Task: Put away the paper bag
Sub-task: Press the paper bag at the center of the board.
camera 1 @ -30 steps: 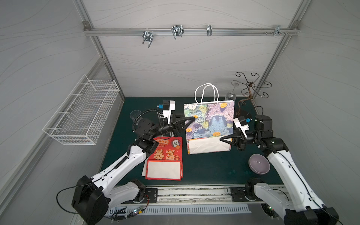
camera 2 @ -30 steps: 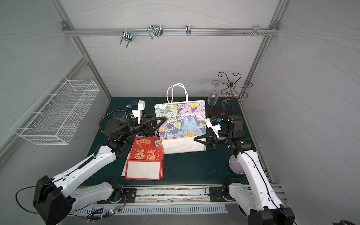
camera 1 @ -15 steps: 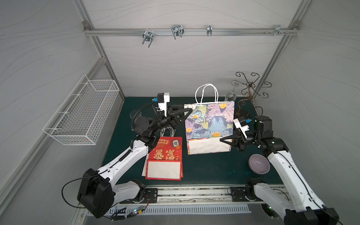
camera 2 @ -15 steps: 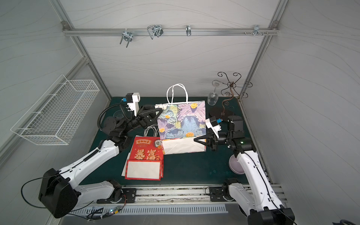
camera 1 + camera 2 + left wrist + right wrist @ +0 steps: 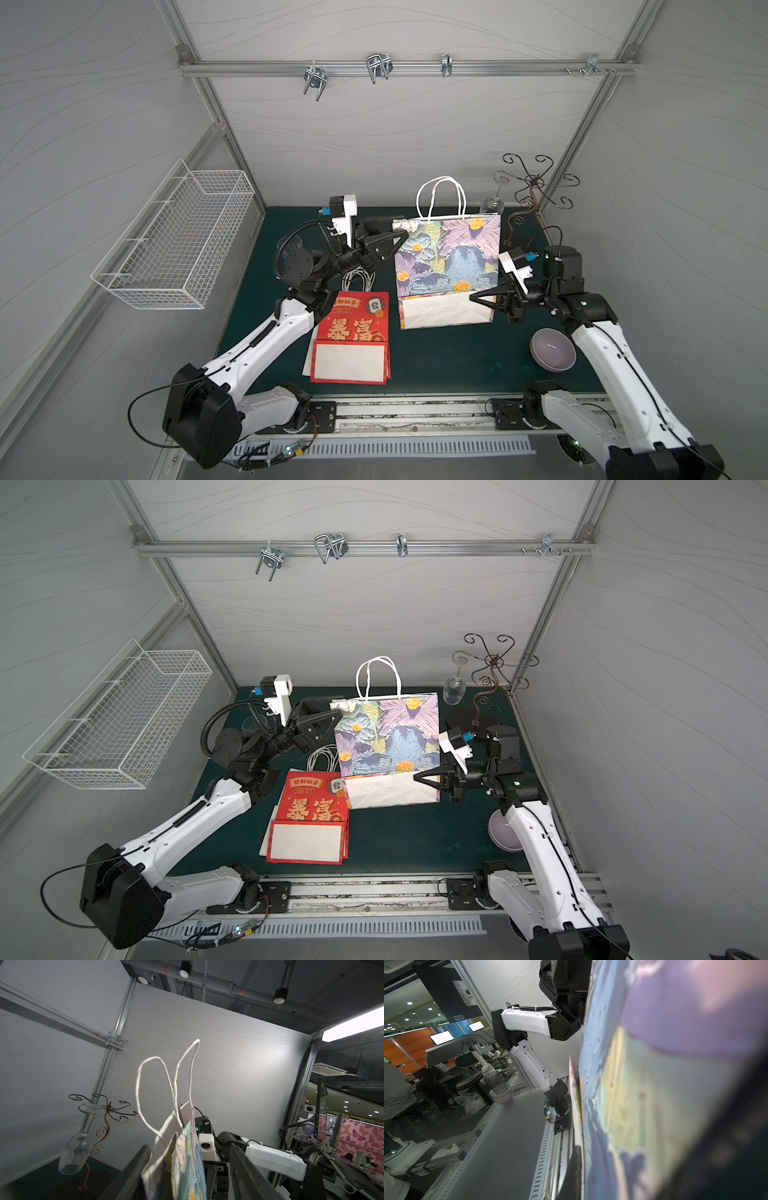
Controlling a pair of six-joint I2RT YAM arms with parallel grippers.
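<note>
Paper bag (image 5: 446,257) upright, mid-mat toward 12 o'clock. Right gripper (image 5: 473,298) pinched shut on bag's 4 o'clock edge. Left gripper (image 5: 399,227) spread wide, straddling 10 o'clock corner, not gripping. Advise: left closes squarely on rim while right maintains pinch.

Left arm (image 5: 270,336): stretched forward from its base, wrist turned toward the middle. Left gripper (image 5: 401,227): raised, jaws spread wide. In the wrist view its fingers (image 5: 137,1167) stand either side of the paper bag's (image 5: 449,257) top corner, not clamped on it.

Right arm (image 5: 602,353): elbow bent, forearm reaching inward. Right gripper (image 5: 473,297): raised, jaws pinched together on the bag's lower right edge.
</note>
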